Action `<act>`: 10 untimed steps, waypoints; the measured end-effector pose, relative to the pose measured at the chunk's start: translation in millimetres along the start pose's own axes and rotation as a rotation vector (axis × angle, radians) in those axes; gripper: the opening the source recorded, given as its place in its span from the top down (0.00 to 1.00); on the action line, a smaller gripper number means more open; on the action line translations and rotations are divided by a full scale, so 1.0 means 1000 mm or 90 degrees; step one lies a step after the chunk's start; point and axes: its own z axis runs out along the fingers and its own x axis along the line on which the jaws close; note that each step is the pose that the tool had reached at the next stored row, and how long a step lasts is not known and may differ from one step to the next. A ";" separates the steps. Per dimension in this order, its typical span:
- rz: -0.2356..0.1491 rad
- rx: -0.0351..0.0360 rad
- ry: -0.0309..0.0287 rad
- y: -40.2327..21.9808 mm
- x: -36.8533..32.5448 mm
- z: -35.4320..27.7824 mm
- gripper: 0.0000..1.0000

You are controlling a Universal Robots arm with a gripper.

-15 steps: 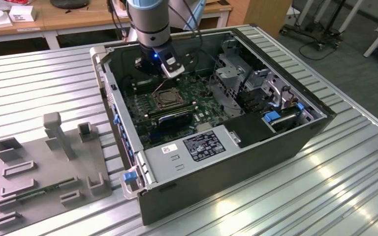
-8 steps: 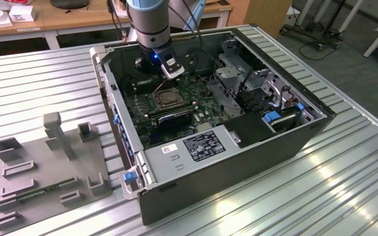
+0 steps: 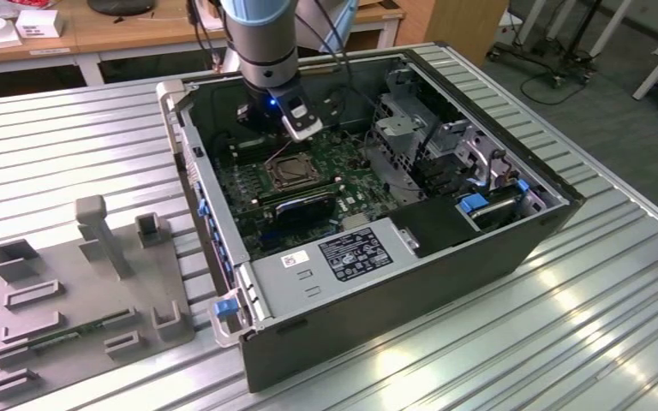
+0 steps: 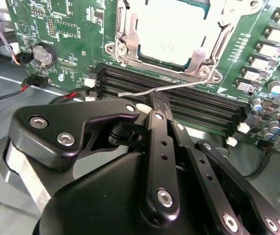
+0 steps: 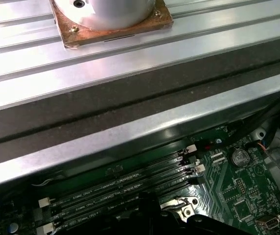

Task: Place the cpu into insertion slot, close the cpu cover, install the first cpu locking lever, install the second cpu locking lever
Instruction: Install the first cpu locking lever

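Empty jaws shut at locking lever (image 4: pixel 184 86), hand (image 4: pixel 155 100) narrow | memory slots (image 4: pixel 203 105) just beside | cpu cover (image 4: pixel 128 29) over cpu (image 4: pixel 172 29)

You were working in a robotics lab or workshop. The robot arm (image 3: pixel 263 43) reached down into an open computer case (image 3: pixel 421 282) that lay on a ribbed aluminium table (image 3: pixel 603 325). Beside the case sat a grey fixture block (image 3: pixel 78 291) with moulded holders. Behind the table you had wooden desks (image 3: pixel 134 34) carrying white boxes (image 3: pixel 41 23), and wheeled stands (image 3: pixel 552 68) stood on the grey floor (image 3: pixel 615 111).
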 end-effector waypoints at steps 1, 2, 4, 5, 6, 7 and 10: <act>0.000 0.0000 0.0000 0.0002 -0.0010 0.0007 0.89; 0.000 0.0000 0.0000 0.0005 -0.0023 0.0015 0.89; 0.000 -0.0002 -0.0001 0.0009 -0.0046 0.0033 0.89; 0.000 -0.0003 -0.0001 0.0009 -0.0055 0.0042 0.89; 0.000 -0.0002 0.0000 0.0009 -0.0060 0.0050 0.89; 0.000 -0.0002 0.0000 0.0009 -0.0063 0.0058 0.89; 0.000 -0.0002 -0.0001 0.0004 -0.0069 0.0082 0.89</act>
